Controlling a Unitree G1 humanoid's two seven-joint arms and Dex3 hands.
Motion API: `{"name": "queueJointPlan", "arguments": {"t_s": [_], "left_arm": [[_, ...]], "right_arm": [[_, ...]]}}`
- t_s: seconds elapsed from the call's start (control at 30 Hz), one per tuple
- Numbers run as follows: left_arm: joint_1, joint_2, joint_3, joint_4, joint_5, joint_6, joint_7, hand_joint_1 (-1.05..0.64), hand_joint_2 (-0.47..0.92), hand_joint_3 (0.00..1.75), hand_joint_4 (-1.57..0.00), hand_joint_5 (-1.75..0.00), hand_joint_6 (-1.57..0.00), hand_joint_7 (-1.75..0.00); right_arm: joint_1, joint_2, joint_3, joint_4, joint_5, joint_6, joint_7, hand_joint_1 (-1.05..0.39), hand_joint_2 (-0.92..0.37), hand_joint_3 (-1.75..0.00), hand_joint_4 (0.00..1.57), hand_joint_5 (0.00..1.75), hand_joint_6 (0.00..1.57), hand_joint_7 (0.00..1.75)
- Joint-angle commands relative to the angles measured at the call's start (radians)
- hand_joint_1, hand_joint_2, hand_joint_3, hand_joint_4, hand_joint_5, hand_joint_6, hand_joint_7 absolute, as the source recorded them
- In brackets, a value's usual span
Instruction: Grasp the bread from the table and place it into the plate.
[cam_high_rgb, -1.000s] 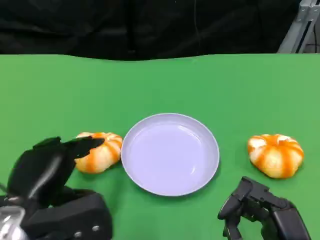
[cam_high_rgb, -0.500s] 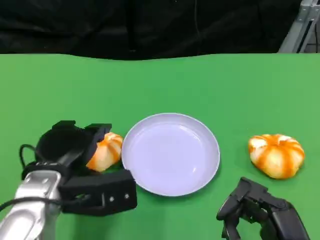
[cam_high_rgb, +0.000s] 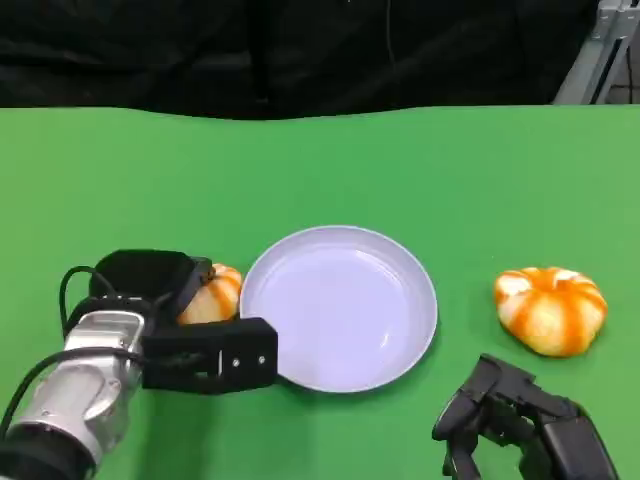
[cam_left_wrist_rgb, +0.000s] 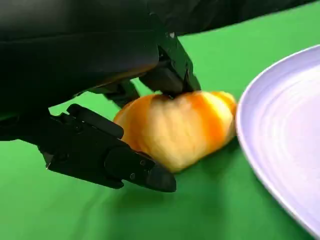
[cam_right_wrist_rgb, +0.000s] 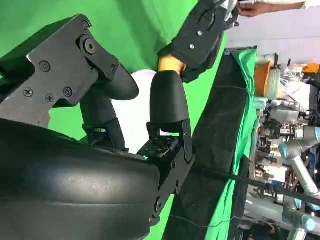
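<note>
From the head camera, at the far left, I see my left hand (cam_high_rgb: 165, 320) lying over the near bread roll (cam_high_rgb: 213, 293), which sits on the green table (cam_high_rgb: 320, 170) just beside the left rim of the plate (cam_high_rgb: 338, 306). Part of the roll's orange-striped top shows past the black shell. The left wrist camera gives me the closer look: one of the fingers (cam_left_wrist_rgb: 167, 75) presses down on the top of that bread roll (cam_left_wrist_rgb: 177, 127), while a lower finger (cam_left_wrist_rgb: 110, 160) lies along the cloth beside and under it. The roll rests on the table here, close to the plate's edge (cam_left_wrist_rgb: 280, 145) but with a thin strip of green between them. So the hand is closing around the roll, touching it above and alongside, and the roll is not lifted.

In the middle, the pale lavender plate holds nothing.

Further right, a second bread roll (cam_high_rgb: 551, 309) sits on the cloth, well apart from the plate. Below it, near the lower right corner, my right hand (cam_high_rgb: 510, 425) hovers with its fingers curled in on nothing, clear of that roll. The right wrist camera shows the same right hand (cam_right_wrist_rgb: 135, 115) with fingers bent inward, and beyond them the left hand (cam_right_wrist_rgb: 197, 37) over the first roll (cam_right_wrist_rgb: 170, 63).
</note>
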Motion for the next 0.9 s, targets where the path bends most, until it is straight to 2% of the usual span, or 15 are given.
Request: {"name": "queueJointPlan", "arguments": {"t_s": [0.03, 0.07, 0.13, 0.17, 0.23, 0.3, 0.37, 0.53, 0.67, 0.77, 0.9], "left_arm": [[0.017, 0.047, 0.014, 0.035, -0.04, -0.093, 0.141, -0.23, 0.92, 0.21, -0.88, -1.72, -0.78, -1.16], [0.018, 0.05, 0.016, 0.032, -0.048, -0.102, 0.159, -0.21, 0.91, 0.23, -0.9, -1.74, -0.74, -1.33], [0.022, 0.058, 0.026, 0.012, -0.051, -0.114, 0.226, -0.2, 0.91, 0.24, -0.91, -1.74, -0.71, -1.42], [0.027, 0.062, 0.035, -0.007, -0.049, -0.118, 0.272, -0.21, 0.86, 0.26, -0.93, -1.75, -0.68, -1.61], [0.036, 0.07, 0.046, -0.057, -0.032, -0.1, 0.341, -0.21, 0.67, 0.63, -0.92, -1.75, -0.68, -1.71], [0.045, 0.073, 0.051, -0.105, -0.011, -0.076, 0.405, -0.22, 0.53, 0.9, -0.91, -1.75, -0.7, -1.74], [0.051, 0.073, 0.051, -0.151, 0.012, -0.036, 0.438, -0.24, 0.48, 0.98, -0.91, -1.75, -0.68, -1.74], [0.065, 0.055, 0.037, -0.26, 0.064, 0.042, 0.446, -0.26, 0.46, 1.02, -0.91, -1.75, -0.68, -1.75], [0.073, 0.03, 0.031, -0.316, -0.004, -0.056, 0.424, -0.23, 0.44, 0.99, -0.91, -1.75, -0.72, -1.75], [0.077, 0.002, 0.036, -0.336, -0.069, -0.119, 0.388, -0.26, 0.4, 1.11, -0.94, -1.75, -0.77, -1.74], [0.083, -0.028, 0.039, -0.354, -0.105, -0.129, 0.342, -0.27, 0.37, 1.21, -0.95, -1.75, -0.78, -1.75]], "right_arm": [[0.001, -0.005, -0.002, -0.003, -0.001, -0.016, -0.007, -0.02, -0.36, -1.36, 0.63, 1.72, 0.65, 1.51], [0.001, -0.006, -0.002, -0.003, 0.001, -0.016, -0.006, -0.02, -0.36, -1.37, 0.63, 1.72, 0.65, 1.51], [0.001, -0.006, -0.003, -0.005, 0.0, -0.013, -0.007, -0.02, -0.36, -1.37, 0.63, 1.73, 0.65, 1.51], [0.002, -0.006, -0.003, -0.008, 0.0, -0.009, -0.008, -0.02, -0.36, -1.37, 0.64, 1.72, 0.65, 1.51], [0.0, -0.005, -0.004, -0.005, 0.003, -0.011, -0.008, -0.02, -0.35, -1.38, 0.64, 1.72, 0.65, 1.5], [-0.001, -0.005, -0.005, -0.001, 0.007, -0.011, -0.007, -0.02, -0.35, -1.38, 0.64, 1.72, 0.65, 1.5], [-0.001, -0.004, -0.004, -0.002, 0.011, -0.008, -0.006, -0.02, -0.35, -1.39, 0.64, 1.72, 0.65, 1.5], [-0.002, -0.003, -0.004, 0.003, 0.01, -0.013, -0.008, -0.03, -0.35, -1.38, 0.64, 1.73, 0.65, 1.51], [-0.002, 0.0, -0.002, 0.007, 0.002, -0.022, -0.013, -0.03, -0.35, -1.37, 0.64, 1.73, 0.65, 1.51], [-0.001, 0.001, 0.0, 0.007, -0.009, -0.023, -0.019, -0.03, -0.35, -1.37, 0.64, 1.72, 0.66, 1.51], [0.0, 0.002, 0.002, 0.006, -0.006, -0.019, -0.021, -0.05, -0.35, -1.36, 0.65, 1.71, 0.66, 1.5]]}}
